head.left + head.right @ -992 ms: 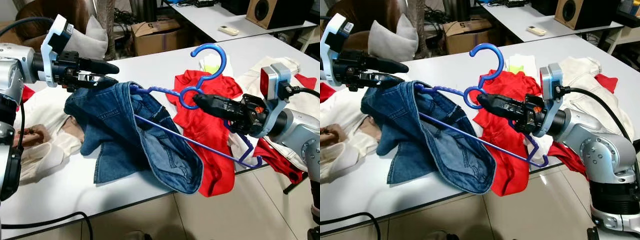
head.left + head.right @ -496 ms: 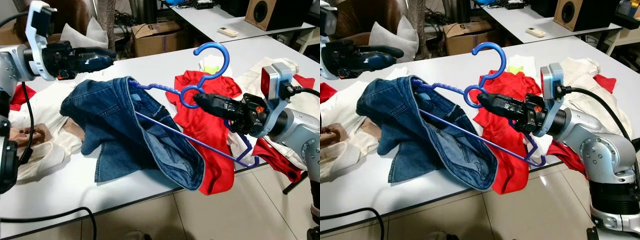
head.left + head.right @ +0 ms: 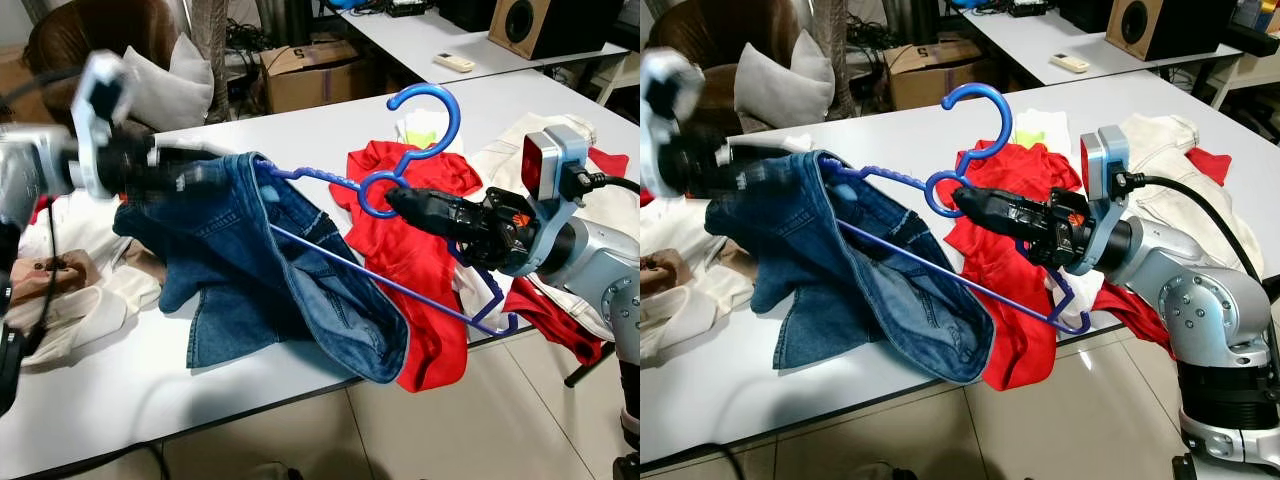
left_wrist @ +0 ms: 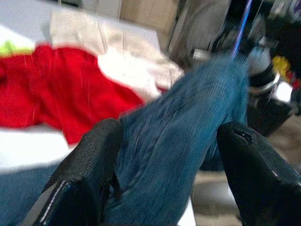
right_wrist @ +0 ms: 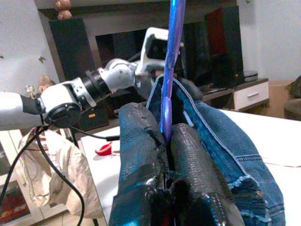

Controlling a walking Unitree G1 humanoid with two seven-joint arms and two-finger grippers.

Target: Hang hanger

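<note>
Risk: denim garment (image 3: 270, 270) sits on one shoulder of the blue hanger (image 3: 385, 215) only, so a tilt or a tug from the left could slide it off.

Right gripper (image 3: 400, 202) is clamped on the hanger at the neck, holding it above the white table (image 3: 120, 385).

Left gripper (image 4: 164, 155) is blurred; fingers look spread around the denim, probably not pinching it.

Hook points up; long axis runs from left-far down to right-near.
</note>
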